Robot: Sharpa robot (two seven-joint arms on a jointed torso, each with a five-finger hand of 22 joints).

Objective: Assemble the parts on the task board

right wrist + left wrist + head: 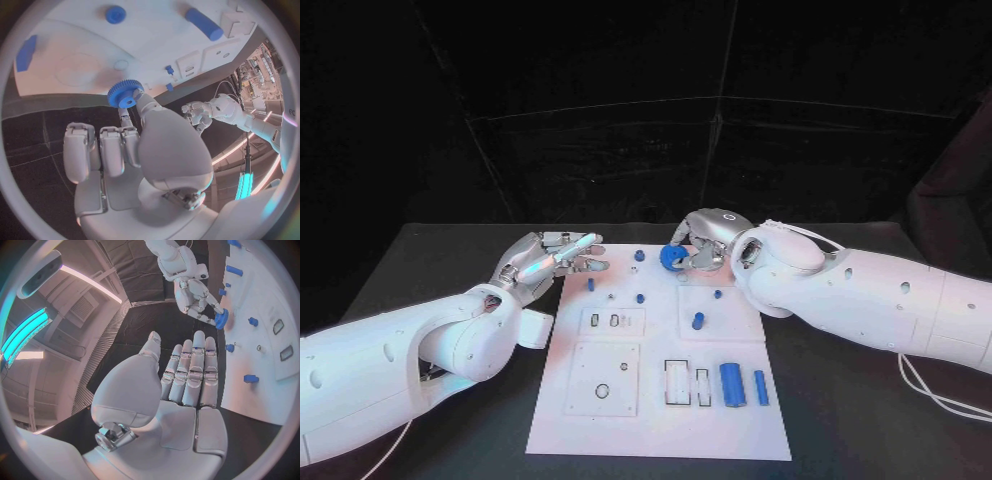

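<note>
A robot lab: a black table (444, 250) ringed by black curtains (661, 120), with ceiling strip lights (25, 335) overhead.

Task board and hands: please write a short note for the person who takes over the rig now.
Right hand pinches a blue gear at the far edge of the task board.
Left hand is open and holds nothing, at the board's far left corner.
Two blue cylinders lie near the board's near right side; small blue pegs stand farther up.
Done: gear picked up.
Left: seat the gear, then fit the remaining parts.
</note>
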